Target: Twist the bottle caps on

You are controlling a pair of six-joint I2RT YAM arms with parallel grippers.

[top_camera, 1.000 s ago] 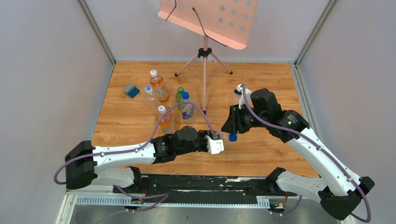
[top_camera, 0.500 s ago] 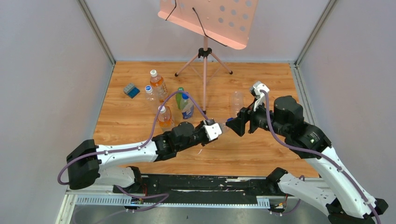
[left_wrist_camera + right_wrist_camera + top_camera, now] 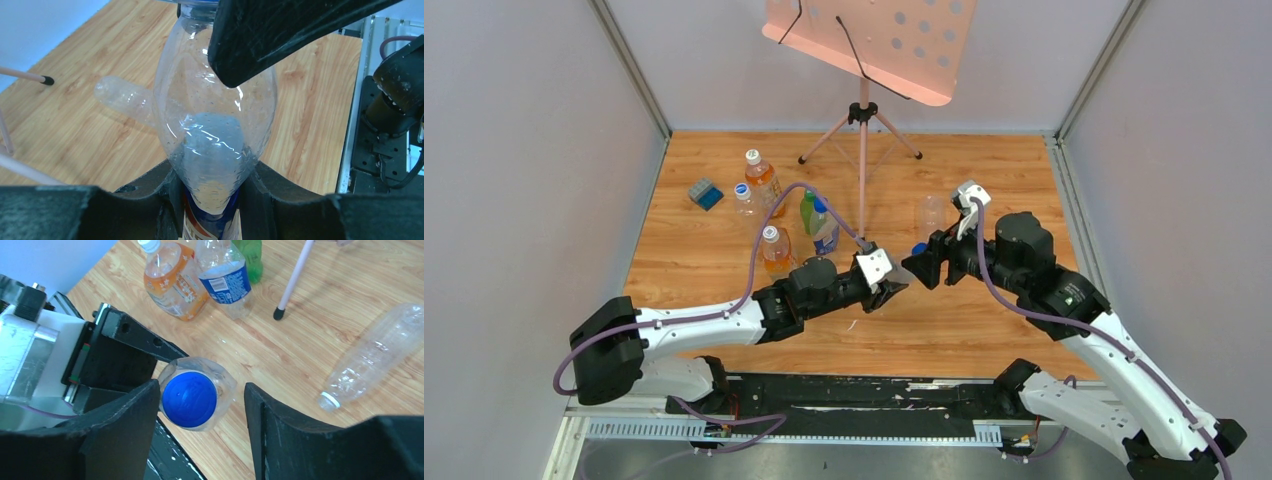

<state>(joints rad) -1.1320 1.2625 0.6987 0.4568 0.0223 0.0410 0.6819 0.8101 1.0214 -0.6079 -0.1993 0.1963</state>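
My left gripper is shut on the body of a clear bottle with a blue label and holds it above the table, neck pointing at the right arm. A blue cap sits on its mouth; it also shows in the top view. My right gripper is open, its jaws on either side of the cap. The left finger is close beside the cap and the right finger stands apart. One right finger overhangs the bottle in the left wrist view.
A clear white-capped bottle lies on the wood floor behind the grippers. Several capped bottles stand at the back left, among them an orange one and a blue-labelled one. A blue-grey block and a music stand tripod are further back.
My left gripper has lifted and tilted the bottle up and back. My right gripper has opened wider and now sits around the capped mouth.
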